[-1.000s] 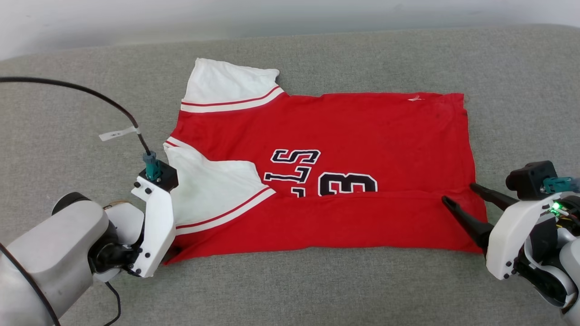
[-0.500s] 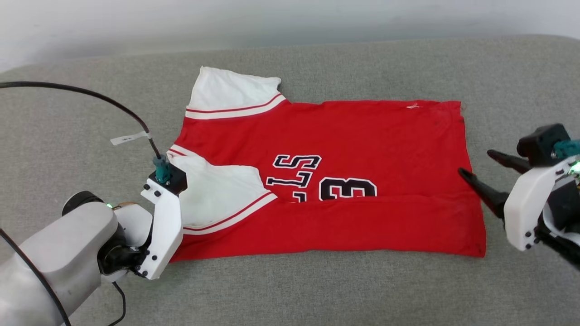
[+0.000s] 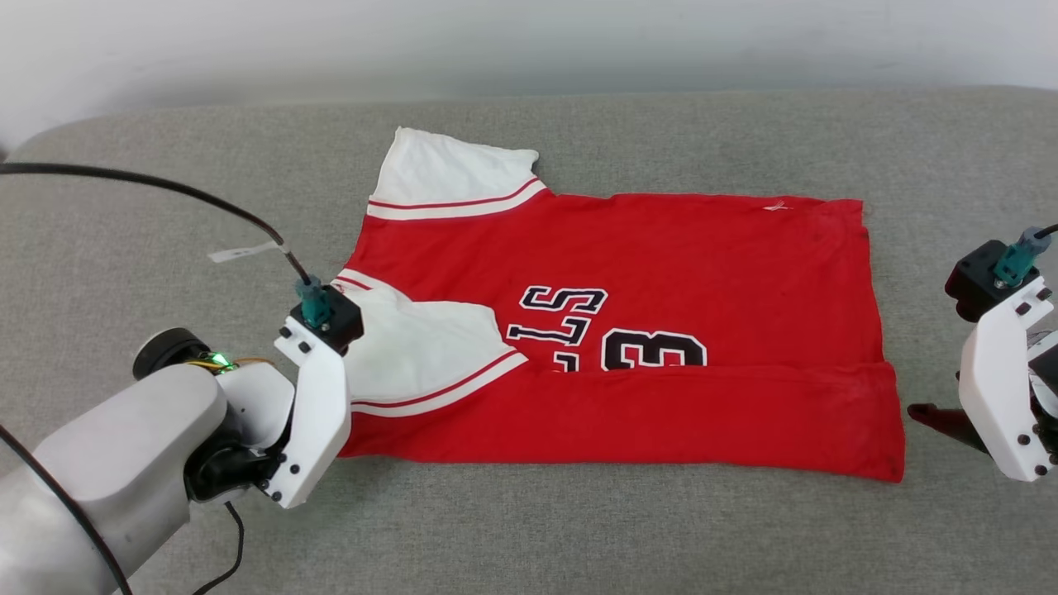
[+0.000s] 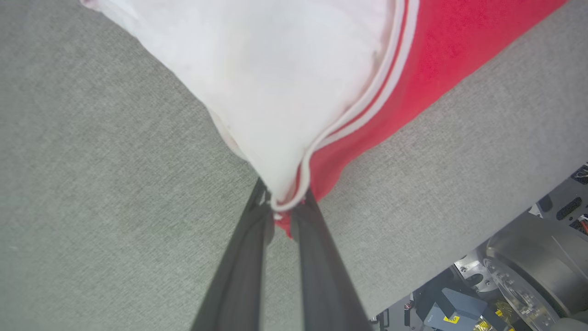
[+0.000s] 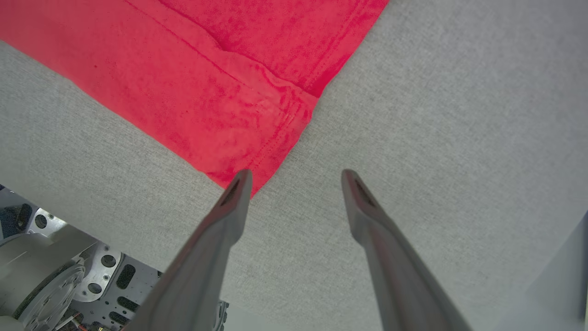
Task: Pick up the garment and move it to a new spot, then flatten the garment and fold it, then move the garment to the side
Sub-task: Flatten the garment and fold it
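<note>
The garment [image 3: 661,273], a red jersey with white sleeves and black letters and a "3", lies flat on the grey cushion with its near edge folded over. My left gripper [image 4: 282,209] is shut on the near left corner of the garment [image 4: 321,82], pinching white sleeve trim and red hem together. In the head view its white wrist housing [image 3: 318,405] covers the fingers. My right gripper [image 5: 296,177] stands open just off the near right corner of the garment [image 5: 220,92], one tip at the cloth's edge, nothing between its fingers. One dark finger [image 3: 938,419] shows beside that corner.
The grey cushion [image 3: 579,529] stretches wide on all sides of the shirt, with a pale wall [image 3: 529,41] behind it. A black cable [image 3: 165,186] arcs over the left side. The robot's base [image 4: 528,276] shows past the cushion's front edge.
The head camera has shifted. My right gripper has come off the shirt's near right hem and now sits beside that corner. The left arm stays at the near left corner.
</note>
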Available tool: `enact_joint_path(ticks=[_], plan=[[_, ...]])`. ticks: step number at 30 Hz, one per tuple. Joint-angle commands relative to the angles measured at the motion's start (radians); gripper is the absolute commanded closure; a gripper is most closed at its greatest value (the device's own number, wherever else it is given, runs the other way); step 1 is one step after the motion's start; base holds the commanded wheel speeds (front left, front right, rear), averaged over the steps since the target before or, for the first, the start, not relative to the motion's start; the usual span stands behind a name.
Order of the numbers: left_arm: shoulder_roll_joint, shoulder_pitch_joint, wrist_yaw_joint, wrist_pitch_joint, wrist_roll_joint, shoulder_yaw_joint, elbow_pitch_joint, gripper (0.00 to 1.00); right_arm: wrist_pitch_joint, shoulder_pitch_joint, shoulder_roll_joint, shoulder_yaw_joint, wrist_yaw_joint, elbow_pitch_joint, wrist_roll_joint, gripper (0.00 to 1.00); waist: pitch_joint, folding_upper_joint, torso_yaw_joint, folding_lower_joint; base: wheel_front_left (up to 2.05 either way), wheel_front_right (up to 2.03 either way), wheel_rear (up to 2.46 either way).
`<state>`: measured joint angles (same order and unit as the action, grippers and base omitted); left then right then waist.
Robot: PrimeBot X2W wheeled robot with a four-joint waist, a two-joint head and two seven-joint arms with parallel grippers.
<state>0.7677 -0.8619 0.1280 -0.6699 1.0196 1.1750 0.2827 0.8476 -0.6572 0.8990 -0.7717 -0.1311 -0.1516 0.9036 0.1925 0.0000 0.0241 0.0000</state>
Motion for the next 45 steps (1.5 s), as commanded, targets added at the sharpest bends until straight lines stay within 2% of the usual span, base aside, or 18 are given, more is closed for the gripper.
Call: enact_joint_path(ticks=[1,5,11,15,18,19,20,27,32,45], plan=[[-0.007,-0.007,0.000,0.004,-0.007,0.002,-0.004,1.00,0.004,-0.002,-0.010,-0.001,0.001,-0.007,0.007,0.00,0.007,0.0000,0.006,0.0000,0.00,0.00,0.00],[-0.016,-0.018,0.000,0.007,-0.018,0.007,-0.020,1.00,0.047,0.020,-0.059,0.008,0.001,-0.083,0.051,0.00,0.028,0.0000,0.019,0.0000,0.00,0.00,0.00],[-0.025,-0.037,-0.002,0.012,-0.033,0.006,-0.031,1.00,0.038,0.052,-0.161,0.023,0.001,-0.192,0.081,0.00,0.064,0.0000,0.029,0.0000,0.00,0.00,0.00],[-0.026,-0.040,-0.005,0.018,-0.034,0.004,-0.031,1.00,0.022,0.099,-0.223,-0.017,0.000,-0.241,0.066,0.00,0.079,0.0000,0.031,0.0000,0.00,0.00,0.00],[-0.020,-0.033,-0.006,0.023,-0.029,0.002,-0.029,1.00,0.006,0.113,-0.230,-0.049,0.000,-0.244,0.046,0.00,0.082,0.0000,0.028,0.0000,0.00,0.00,0.00],[-0.018,-0.027,-0.007,0.023,-0.026,0.002,-0.027,1.00,-0.006,0.107,-0.225,-0.053,0.000,-0.242,0.039,0.68,0.081,0.0000,0.025,0.0000,0.00,0.00,0.00],[-0.015,-0.021,-0.008,0.027,-0.022,0.001,-0.025,1.00,-0.016,0.102,-0.219,-0.053,0.000,-0.240,0.038,1.00,0.077,0.0000,0.022,0.0000,0.00,0.00,0.00],[0.011,0.021,-0.009,0.053,0.021,-0.013,-0.037,1.00,-0.081,0.062,-0.146,-0.030,0.001,-0.169,0.051,1.00,0.018,0.0000,0.004,0.0000,0.00,0.00,0.00],[0.056,0.054,-0.014,0.040,0.046,-0.009,-0.085,1.00,-0.095,0.081,-0.085,-0.022,0.001,-0.103,0.073,1.00,-0.024,0.0000,-0.001,0.0000,0.00,0.00,0.00],[0.142,0.178,-0.064,0.017,0.095,0.029,-0.256,1.00,-0.073,0.252,0.037,0.010,0.001,0.054,0.143,1.00,-0.070,0.0000,0.001,0.0000,0.00,0.00,0.00]])
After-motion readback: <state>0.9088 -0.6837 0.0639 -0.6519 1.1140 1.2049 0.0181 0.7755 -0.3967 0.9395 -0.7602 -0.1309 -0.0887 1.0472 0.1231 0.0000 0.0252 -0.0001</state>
